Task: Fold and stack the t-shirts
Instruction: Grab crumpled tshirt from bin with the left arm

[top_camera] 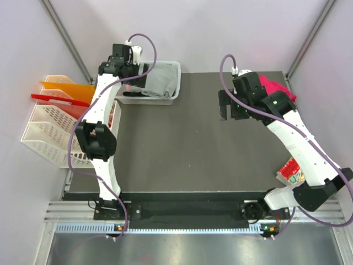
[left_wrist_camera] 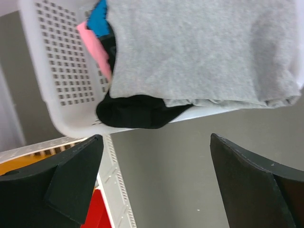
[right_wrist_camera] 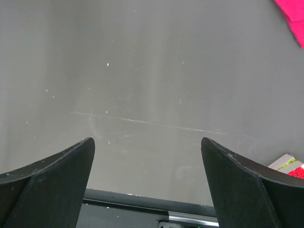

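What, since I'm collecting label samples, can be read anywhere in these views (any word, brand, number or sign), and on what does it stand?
No text is readable in any view.
Print on the snack packet: too small and blurred to read.
The grey t-shirt: plain, no print showing.
The white basket: no label visible.

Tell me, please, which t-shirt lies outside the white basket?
The magenta-pink t-shirt, at the table's far right; the grey t-shirt and black t-shirt are in the basket.
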Robot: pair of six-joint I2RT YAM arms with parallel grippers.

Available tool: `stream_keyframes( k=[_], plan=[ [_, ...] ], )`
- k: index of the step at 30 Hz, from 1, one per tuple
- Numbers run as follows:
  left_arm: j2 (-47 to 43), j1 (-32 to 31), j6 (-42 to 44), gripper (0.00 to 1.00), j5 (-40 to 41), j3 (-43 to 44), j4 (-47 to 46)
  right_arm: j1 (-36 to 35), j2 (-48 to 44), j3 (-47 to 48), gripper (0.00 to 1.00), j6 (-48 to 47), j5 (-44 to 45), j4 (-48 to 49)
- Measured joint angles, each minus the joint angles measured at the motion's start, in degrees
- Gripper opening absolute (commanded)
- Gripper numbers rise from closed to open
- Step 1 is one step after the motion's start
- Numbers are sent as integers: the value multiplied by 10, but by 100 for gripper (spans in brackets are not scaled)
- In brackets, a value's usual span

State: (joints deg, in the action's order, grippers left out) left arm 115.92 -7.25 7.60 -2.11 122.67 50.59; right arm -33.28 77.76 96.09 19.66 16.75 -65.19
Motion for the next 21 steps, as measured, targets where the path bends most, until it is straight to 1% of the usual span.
stream_keyframes(
  k=[2,7,12,14,21],
  plan=[
    [0,0,0,99,23,0,-7,0,11,0,94,-5,-6,0],
    [15,0,6,99,48,12,-39,0,23,0,93,-10,-17,4],
    [108,0,7,99,59,111,-84,0,13,-12,93,-5,-19,17],
    [138,0,5,99,55,118,-104,0,0,-28,93,1,-18,21],
    [209,0,-14,99,23,116,-111,-1,-58,-64,93,32,-13,22]
  ],
)
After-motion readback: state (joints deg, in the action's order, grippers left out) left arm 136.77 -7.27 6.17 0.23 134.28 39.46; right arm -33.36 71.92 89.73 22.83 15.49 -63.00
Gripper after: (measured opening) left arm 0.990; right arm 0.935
